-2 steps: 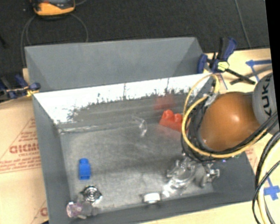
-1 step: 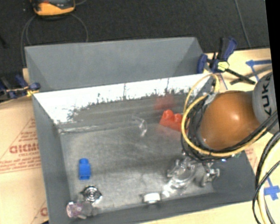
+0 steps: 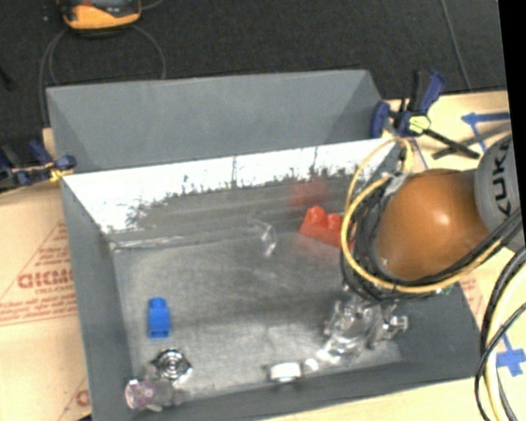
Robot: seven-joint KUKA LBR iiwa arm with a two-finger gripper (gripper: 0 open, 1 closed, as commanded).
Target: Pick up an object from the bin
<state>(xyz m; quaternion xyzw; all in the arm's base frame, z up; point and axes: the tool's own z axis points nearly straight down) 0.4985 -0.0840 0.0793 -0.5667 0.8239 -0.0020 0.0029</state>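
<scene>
My gripper (image 3: 359,324) is low over the bin floor near the front right, under the orange wrist cover. Its fingers reach down among small clear, shiny pieces (image 3: 333,346) lying there; whether anything sits between them is hidden. A red block (image 3: 321,225) lies behind the gripper, against the back wall at the right. A small white piece (image 3: 284,372) rests at the front wall, left of the gripper.
A blue block (image 3: 158,318) stands on the left part of the floor. In the front left corner lie a round metal piece (image 3: 172,364) and a pale purple clear thing (image 3: 144,393). The orange cover and yellow cables hang over the bin's right side.
</scene>
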